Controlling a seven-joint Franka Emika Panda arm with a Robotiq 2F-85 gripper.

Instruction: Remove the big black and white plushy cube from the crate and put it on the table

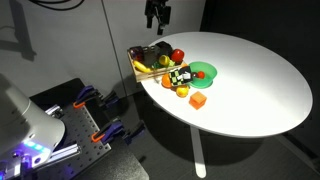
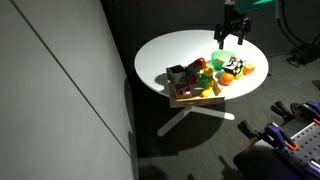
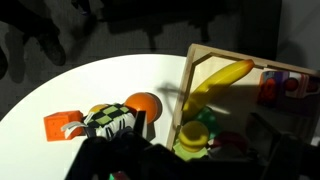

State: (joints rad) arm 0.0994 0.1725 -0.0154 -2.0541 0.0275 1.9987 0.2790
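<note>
The big black and white plushy cube (image 1: 178,75) lies on the white round table (image 1: 250,80), outside the crate (image 1: 146,62) and a little way off from it. It also shows in an exterior view (image 2: 232,68) and in the wrist view (image 3: 115,122). The crate (image 3: 190,85) has yellowish wooden sides and holds a banana (image 3: 215,80) and other toy food. My gripper (image 1: 157,18) hangs high above the table beside the crate, open and empty; it also shows in an exterior view (image 2: 232,35). In the wrist view its dark fingers (image 3: 200,162) fill the bottom edge.
A round green bowl (image 1: 203,70) stands beside the cube. An orange block (image 1: 198,101) and an orange ball (image 3: 143,105) lie near it on the table. A clamp rack (image 1: 95,125) stands beside the table. The table's edge is close behind the crate.
</note>
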